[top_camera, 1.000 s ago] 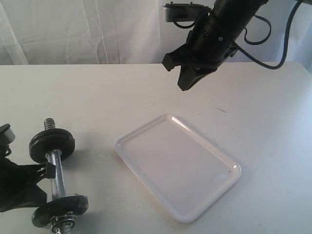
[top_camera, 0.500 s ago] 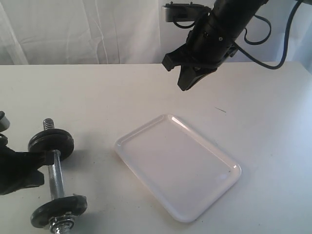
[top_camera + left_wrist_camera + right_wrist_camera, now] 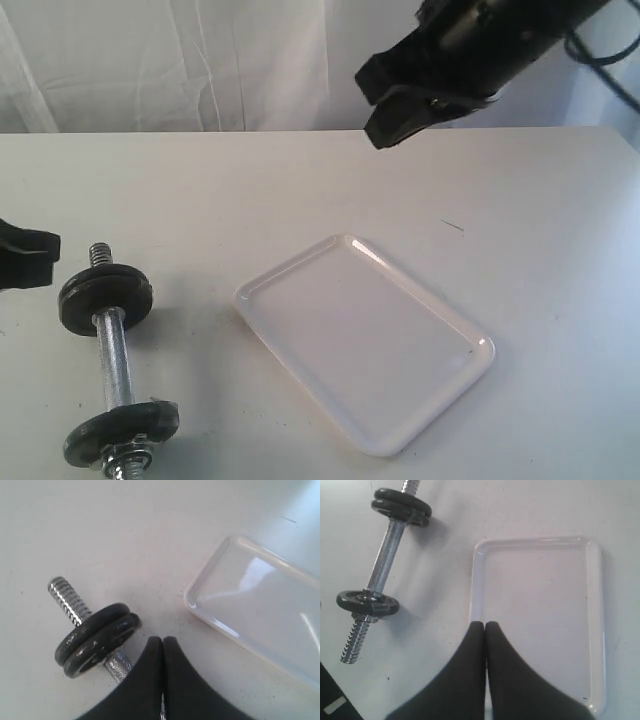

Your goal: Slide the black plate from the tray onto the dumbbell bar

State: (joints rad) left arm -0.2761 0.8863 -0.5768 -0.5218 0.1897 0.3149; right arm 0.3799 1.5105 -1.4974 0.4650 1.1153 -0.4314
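The left gripper (image 3: 162, 641) has its jaws pressed together on nothing and is held well up at the table's (image 3: 300, 180) left edge, just beside the dumbbell bar (image 3: 114, 365). The right gripper (image 3: 485, 626) is likewise closed and empty, held high over the table's rear half. The tray (image 3: 345, 241), lying mid-table toward the front edge, holds nothing. Every black disc in view sits on the bar near the front left corner: a stacked pair (image 3: 97, 637) at the rearward end and a single disc (image 3: 122, 428) against a nut (image 3: 128, 462) at the front end. The black plate is probably one of that pair, though which one cannot be told. The work looks finished, so what remains is clearing away. The left arm is already high enough to swing out without nudging the bar and setting it rolling.
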